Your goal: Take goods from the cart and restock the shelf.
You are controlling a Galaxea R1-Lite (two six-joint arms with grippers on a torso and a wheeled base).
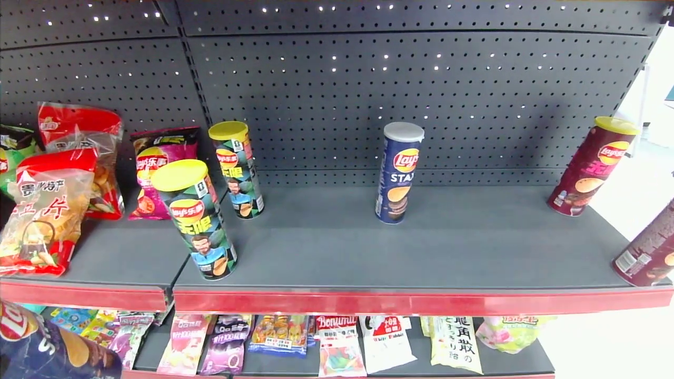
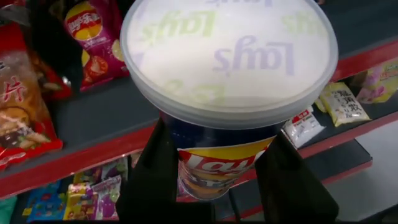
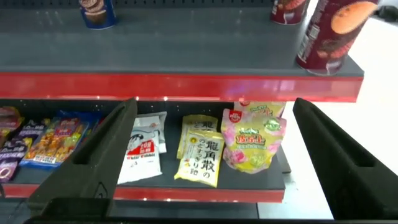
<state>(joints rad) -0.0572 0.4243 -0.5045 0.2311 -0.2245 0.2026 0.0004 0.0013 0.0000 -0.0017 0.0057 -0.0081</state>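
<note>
My left gripper (image 2: 221, 177) is shut on a dark blue chip can (image 2: 217, 165) with a white lid (image 2: 230, 59), its black fingers (image 2: 155, 180) pressing both sides of the can. In the head view this held can (image 1: 37, 347) sits at the lower left, below and in front of the grey shelf (image 1: 421, 252) with its red front edge. A matching blue can (image 1: 397, 173) stands upright mid-shelf. My right gripper (image 3: 216, 112) is open with nothing between its fingers, level with the lower shelf in front of the shelf's right part.
Two yellow-lidded cans (image 1: 197, 221) (image 1: 237, 168) stand on the shelf's left, beside snack bags (image 1: 47, 221). Two maroon cans (image 1: 592, 168) (image 1: 647, 247) stand at the right end. The lower shelf (image 1: 526, 363) holds several candy packets (image 3: 252, 143).
</note>
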